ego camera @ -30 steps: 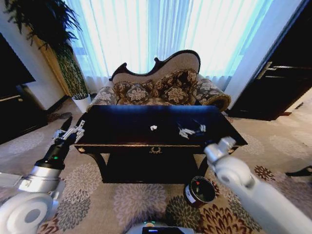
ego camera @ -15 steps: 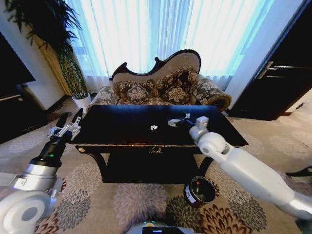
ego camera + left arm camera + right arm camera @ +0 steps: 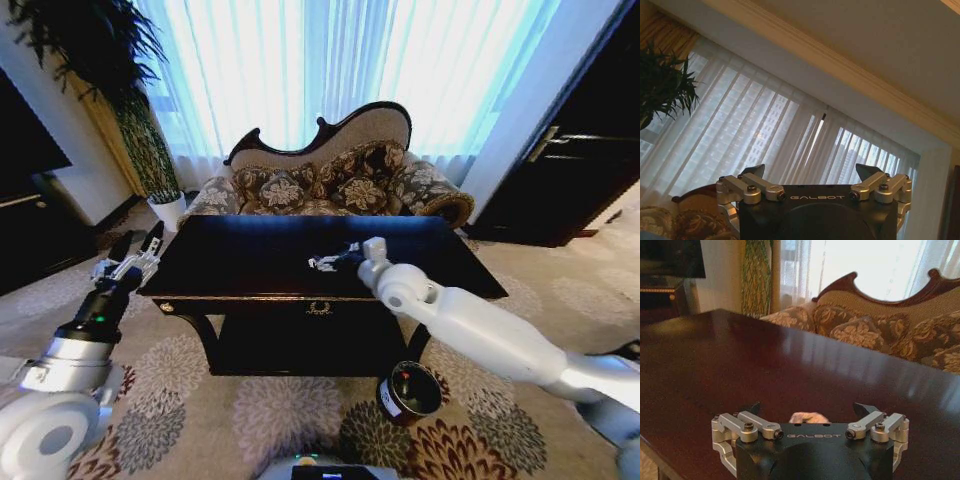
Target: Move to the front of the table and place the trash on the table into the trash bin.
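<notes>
Head view puts the large dark glossy wooden table across the middle of the frame, its front edge with small gold ornaments running just below centre and open floral carpet before it. My right gripper reaches in from the lower right, over the middle of the tabletop. Its jaws stand apart, and between them sits a small white wad of paper, not yet gripped. In the right wrist view that same wad peeks just above the gripper body, low in the frame, with both fingertips to either side of it and clear of it. Wide bare tabletop stretches beyond it up to the far edge, where the patterned sofa with a carved dark wooden frame rises in the upper right.

My left gripper hangs at the left of the head view, off the table's left end and above the carpet, touching nothing. The left wrist view shows its jaws apart and empty, pointed up at sheer white curtains.

The small black cylindrical trash bin with a white label stands on the carpet at lower right of centre, just in front of the table's right front leg and below my right arm.
</notes>
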{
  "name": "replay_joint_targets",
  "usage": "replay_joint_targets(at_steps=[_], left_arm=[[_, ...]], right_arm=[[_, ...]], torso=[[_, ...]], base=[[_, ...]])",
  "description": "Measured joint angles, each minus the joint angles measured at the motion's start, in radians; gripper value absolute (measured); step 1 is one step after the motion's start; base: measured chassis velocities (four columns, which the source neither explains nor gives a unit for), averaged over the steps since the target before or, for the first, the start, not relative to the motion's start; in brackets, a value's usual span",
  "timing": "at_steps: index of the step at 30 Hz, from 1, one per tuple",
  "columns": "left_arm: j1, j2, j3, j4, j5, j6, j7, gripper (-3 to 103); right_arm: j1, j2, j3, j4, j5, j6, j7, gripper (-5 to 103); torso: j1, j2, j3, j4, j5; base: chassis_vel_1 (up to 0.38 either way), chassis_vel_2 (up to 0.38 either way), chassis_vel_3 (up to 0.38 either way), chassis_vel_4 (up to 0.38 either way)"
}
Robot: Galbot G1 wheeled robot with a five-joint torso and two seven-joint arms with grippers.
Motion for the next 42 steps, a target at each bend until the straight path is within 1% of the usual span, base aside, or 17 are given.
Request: replay_joint_targets(at_steps=[5, 7, 10, 37, 38, 40, 42], left_arm=[[0.001, 0.002, -0.017, 0.002, -0.01, -0.001, 0.001, 100], [0.0, 0.003, -0.019, 0.008, -0.011, -0.002, 0.001, 100], [-0.004, -0.001, -0.011, 0.012, -0.01, -0.003, 0.002, 100], [0.0, 0.002, -0.023, 0.015, -0.011, -0.005, 0.005, 100], [0.0, 0.002, -0.024, 0.015, -0.011, -0.005, 0.005, 100], [0.001, 0.002, -0.026, 0.015, -0.012, -0.006, 0.006, 100], [0.001, 0.002, -0.028, 0.017, -0.013, -0.006, 0.006, 100]], right_arm=[[0.007, 0.03, -0.031, -0.031, -0.006, 0.0, 0.0, 100], [0.01, 0.042, -0.043, -0.048, -0.014, 0.009, 0.001, 100], [0.021, 0.06, -0.057, -0.08, -0.04, 0.025, 0.002, 100], [0.019, 0.103, -0.088, -0.157, -0.075, 0.036, 0.003, 100], [0.019, 0.104, -0.089, -0.161, -0.077, 0.037, 0.002, 103], [0.02, 0.105, -0.093, -0.166, -0.082, 0.038, -0.001, 101], [0.02, 0.107, -0.095, -0.172, -0.086, 0.041, -0.006, 96]], torso=[[0.0, 0.0, 0.0, -0.0002, 0.0002], [0.0, 0.0, 0.0, -0.0005, 0.0002], [0.0, 0.0, 0.0, -0.0002, 0.0], [0.0, 0.0, 0.0, -0.0003, 0.0001], [0.0, 0.0, 0.0, -0.0003, 0.0001], [0.0, 0.0, 0.0, -0.0003, 0.0001], [0.0, 0.0, 0.0, -0.0003, 0.0001]], base=[[0.0, 0.0, 0.0, 0.0], [0.0, 0.0, 0.0, 0.0], [0.0, 0.0, 0.0, 0.0], [0.0, 0.0, 0.0, 0.0], [0.0, 0.0, 0.0, 0.0], [0.0, 0.0, 0.0, 0.0], [0.0, 0.0, 0.0, 0.0]])
